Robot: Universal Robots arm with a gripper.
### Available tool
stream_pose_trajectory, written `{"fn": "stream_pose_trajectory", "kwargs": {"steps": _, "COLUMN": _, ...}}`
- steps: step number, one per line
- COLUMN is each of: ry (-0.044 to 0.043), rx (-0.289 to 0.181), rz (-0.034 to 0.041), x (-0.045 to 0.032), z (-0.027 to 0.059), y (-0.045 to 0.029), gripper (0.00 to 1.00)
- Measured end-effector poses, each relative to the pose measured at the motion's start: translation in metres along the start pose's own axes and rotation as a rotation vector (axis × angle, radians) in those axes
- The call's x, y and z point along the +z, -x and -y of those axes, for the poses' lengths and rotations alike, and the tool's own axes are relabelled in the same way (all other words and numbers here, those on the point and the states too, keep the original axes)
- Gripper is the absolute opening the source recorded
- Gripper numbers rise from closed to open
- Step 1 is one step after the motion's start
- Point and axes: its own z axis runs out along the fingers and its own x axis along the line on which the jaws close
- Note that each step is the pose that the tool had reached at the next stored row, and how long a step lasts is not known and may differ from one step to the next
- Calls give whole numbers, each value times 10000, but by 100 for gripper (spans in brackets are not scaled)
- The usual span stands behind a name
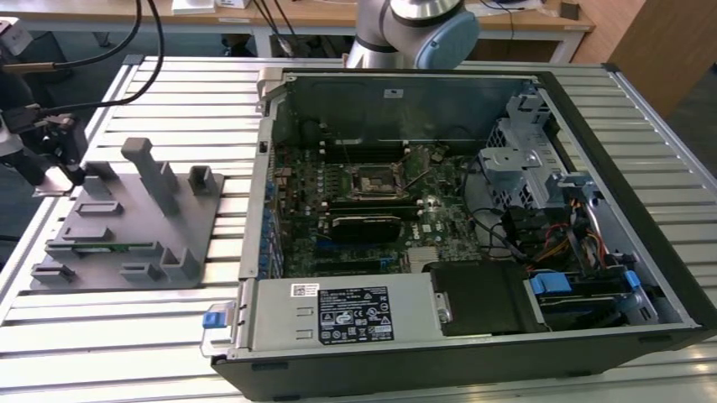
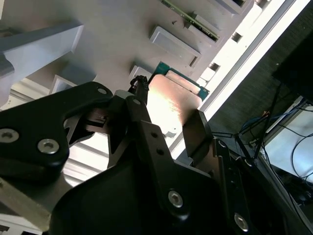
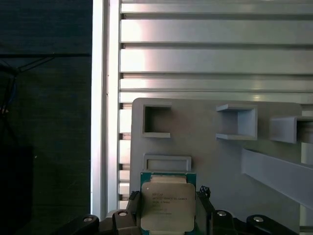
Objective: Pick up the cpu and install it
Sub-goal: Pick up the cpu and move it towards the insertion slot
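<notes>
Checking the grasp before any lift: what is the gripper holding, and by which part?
The cpu, pinched at two opposite side edges by the gripper.

Grey plastic fixture [image 1: 123, 227] on slatted aluminium table [image 1: 134, 336], at the exterior view's left of open black computer case [image 1: 471, 92]. Silver-topped square cpu [image 3: 167, 208] at fixture's edge, clasped in black gripper [image 3: 168, 201].

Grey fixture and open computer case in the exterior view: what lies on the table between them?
In the exterior view only a narrow strip of bare slatted table separates the grey fixture from the computer case; nothing lies there.
</notes>
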Motion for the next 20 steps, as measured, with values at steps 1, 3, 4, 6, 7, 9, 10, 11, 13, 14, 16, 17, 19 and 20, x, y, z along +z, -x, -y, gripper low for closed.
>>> {"fn": "stream_pose_trajectory", "kwargs": {"steps": 1, "ry": 0, "rx": 0, "rz": 1, "x": -10, "z": 0, "y": 0, "gripper": 53}}
{"fn": "stream_pose_trajectory", "kwargs": {"steps": 3, "ry": 1, "rx": 0, "rz": 1, "x": -27, "z": -1, "y": 0, "gripper": 53}}
{"fn": "stream_pose_trajectory", "kwargs": {"steps": 4, "ry": 0, "rx": 0, "rz": 1, "x": -35, "z": -1, "y": 0, "gripper": 53}}
{"fn": "stream_pose_trajectory", "kwargs": {"steps": 6, "ry": 0, "rx": 0, "rz": 1, "x": -59, "z": -1, "y": 0, "gripper": 53}}
{"fn": "stream_pose_trajectory", "kwargs": {"steps": 7, "ry": 1, "rx": 0, "rz": 2, "x": -72, "z": -1, "y": -1, "gripper": 53}}
{"fn": "stream_pose_trajectory", "kwargs": {"steps": 9, "ry": 1, "rx": 0, "rz": 2, "x": -102, "z": -2, "y": -1, "gripper": 53}}
{"fn": "stream_pose_trajectory", "kwargs": {"steps": 10, "ry": 0, "rx": 0, "rz": 1, "x": -121, "z": -2, "y": -1, "gripper": 53}}
{"fn": "stream_pose_trajectory", "kwargs": {"steps": 11, "ry": 1, "rx": 0, "rz": 2, "x": -144, "z": -4, "y": -1, "gripper": 53}}
{"fn": "stream_pose_trajectory", "kwargs": {"steps": 13, "ry": 1, "rx": 0, "rz": 3, "x": -186, "z": -5, "y": -1, "gripper": 53}}
{"fn": "stream_pose_trajectory", "kwargs": {"steps": 14, "ry": 1, "rx": 0, "rz": 4, "x": -204, "z": -6, "y": -1, "gripper": 53}}
{"fn": "stream_pose_trajectory", "kwargs": {"steps": 16, "ry": 1, "rx": 0, "rz": 4, "x": -240, "z": -6, "y": -1, "gripper": 53}}
{"fn": "stream_pose_trajectory", "kwargs": {"steps": 17, "ry": 0, "rx": 0, "rz": 4, "x": -255, "z": -6, "y": -2, "gripper": 53}}
{"fn": "stream_pose_trajectory", "kwargs": {"steps": 19, "ry": 1, "rx": 0, "rz": 4, "x": -284, "z": -7, "y": -2, "gripper": 53}}
{"fn": "stream_pose_trajectory", "kwargs": {"steps": 20, "ry": 1, "rx": 0, "rz": 5, "x": -297, "z": -7, "y": -2, "gripper": 53}}
